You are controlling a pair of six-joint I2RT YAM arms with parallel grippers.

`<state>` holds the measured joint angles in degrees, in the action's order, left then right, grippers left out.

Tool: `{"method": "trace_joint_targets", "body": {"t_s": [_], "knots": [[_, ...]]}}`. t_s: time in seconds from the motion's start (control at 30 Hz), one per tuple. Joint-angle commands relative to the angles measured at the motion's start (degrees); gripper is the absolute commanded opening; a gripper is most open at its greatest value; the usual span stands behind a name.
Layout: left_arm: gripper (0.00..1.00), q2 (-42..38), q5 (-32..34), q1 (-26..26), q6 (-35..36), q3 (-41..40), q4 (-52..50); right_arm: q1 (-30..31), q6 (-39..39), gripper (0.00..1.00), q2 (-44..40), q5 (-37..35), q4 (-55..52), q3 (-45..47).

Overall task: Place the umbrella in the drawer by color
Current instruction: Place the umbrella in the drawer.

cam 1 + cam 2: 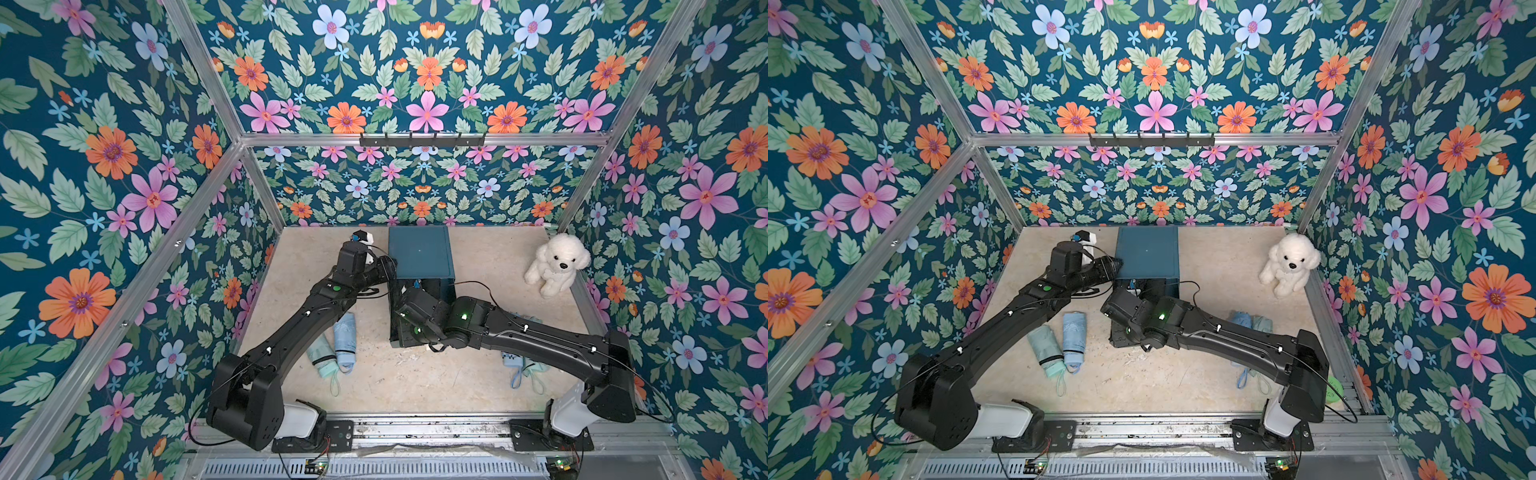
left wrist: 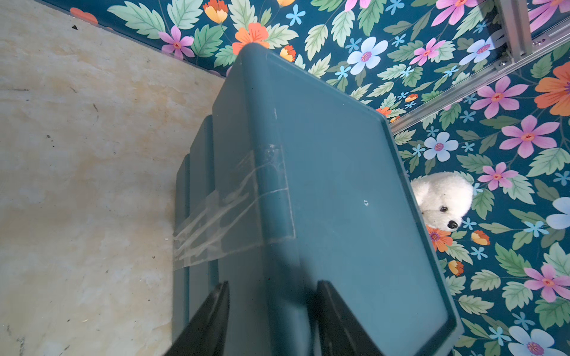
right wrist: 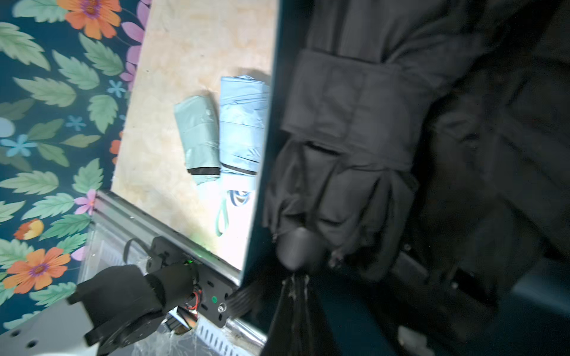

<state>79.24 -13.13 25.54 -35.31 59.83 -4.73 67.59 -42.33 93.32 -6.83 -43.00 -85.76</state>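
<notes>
While shut, right gripper (image 3: 293, 308) inside drawer (image 3: 287, 46)

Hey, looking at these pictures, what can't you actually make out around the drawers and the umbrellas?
Right gripper: in both top views hidden under its own wrist, inside the open drawer; in the right wrist view a dark blur against the black umbrella, so whether it pinches anything is unclear.
Two umbrellas under the right arm: mostly covered in both top views.
Toy dog: half behind the cabinet in the left wrist view.
</notes>
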Motion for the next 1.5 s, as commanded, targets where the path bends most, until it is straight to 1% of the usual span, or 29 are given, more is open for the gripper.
{"method": "trace_joint_targets", "body": {"t_s": [0.0, 0.1, 0.13, 0.23, 0.27, 0.33, 0.37, 0.43, 0.5, 0.57, 0.6, 0.63, 0.67, 0.73, 0.8, 0.87, 1.0, 1.07, 1.13, 1.17, 1.33, 1.47], "knots": [[0.53, 0.5, 1.0, -0.1, 1.6, 0.4, -6.7, -1.0, -0.1, 0.04, -0.7, 0.3, 1.8, 0.8], [0.58, 0.6, 1.2, 0.0, 1.3, 1.0, -6.6, -1.3, 0.5, 0.05, -1.4, -0.8, 1.0, -0.7], [0.59, 0.8, 1.5, -0.1, 1.1, 1.3, -6.6, -0.8, 1.0, 0.08, -1.8, -1.7, 0.7, -1.4], [0.61, 1.6, 1.5, 0.0, 0.7, 2.4, -6.4, 2.3, 1.8, 0.26, -4.7, -5.5, 0.7, -1.8], [0.62, 1.8, 1.7, -0.1, 0.4, 2.7, -6.3, 3.4, 1.4, 0.3, -6.2, -6.6, 1.3, -0.5], [0.64, 2.1, 2.0, -0.1, 0.1, 3.0, -5.8, 5.7, 0.0, 0.42, -10.0, -8.3, 4.3, 4.2], [0.66, 2.3, 2.0, -0.1, -0.1, 3.2, -5.4, 7.4, -1.1, 0.45, -12.2, -10.2, 5.9, 7.7], [0.66, 2.6, 1.2, -0.1, -0.3, 3.3, -4.3, 10.1, -3.6, 0.47, -16.4, -13.4, 8.4, 14.0], [0.67, 3.1, -1.0, -0.1, 0.0, 3.5, -2.4, 13.1, -8.4, 0.5, -21.0, -18.6, 11.0, 21.2], [0.68, 3.5, -1.0, -0.2, 0.3, 4.5, -2.0, 16.7, -10.5, 0.53, -26.1, -23.7, 17.5, 28.5], [0.69, 3.9, -0.8, -0.4, 0.4, 5.0, -2.0, 19.0, -11.2, 0.61, -28.7, -27.8, 21.2, 32.6], [0.7, 4.2, -0.8, -0.7, 0.5, 5.4, -2.0, 19.7, -11.2, 0.63, -30.7, -28.5, 24.3, 35.4], [0.7, 4.7, -0.8, -1.0, 0.4, 5.9, -1.8, 19.7, -10.9, 0.64, -32.3, -27.6, 27.7, 38.0], [0.69, 5.9, -1.0, -1.5, 0.3, 6.6, -1.8, 18.7, -9.7, 0.64, -33.1, -25.3, 31.1, 40.2], [0.67, 7.1, -1.0, -1.5, 0.5, 7.0, -1.9, 16.9, -7.9, 0.63, -31.7, -21.5, 33.5, 40.7], [0.62, 8.2, -1.1, -1.5, 0.5, 7.2, -2.5, 15.3, -7.2, 0.62, -29.7, -19.5, 34.1, 40.1], [0.58, 9.7, -0.5, -1.4, 0.5, 6.4, -3.3, 12.4, -6.7, 0.57, -27.9, -19.7, 34.1, 39.5], [0.56, 9.7, 0.0, -1.3, 0.6, 5.7, -3.6, 10.4, -6.7, 0.52, -27.9, -18.6, 34.8, 40.1], [0.55, 9.5, 0.5, -1.2, 0.7, 5.0, -3.7, 8.8, -7.1, 0.44, -27.8, -17.2, 35.2, 40.5], [0.55, 9.3, 0.8, -1.1, 0.8, 4.7, -3.9, 8.4, -6.9, 0.42, -27.8, -16.5, 35.8, 40.8], [0.53, 8.8, 1.1, -0.7, 1.2, 4.1, -4.8, 7.9, -6.9, 0.39, -26.4, -15.8, 36.0, 40.6], [0.52, 8.3, 1.5, 0.1, 1.9, 3.6, -5.3, 7.5, -7.5, 0.42, -25.9, -15.5, 36.7, 40.9]]}}
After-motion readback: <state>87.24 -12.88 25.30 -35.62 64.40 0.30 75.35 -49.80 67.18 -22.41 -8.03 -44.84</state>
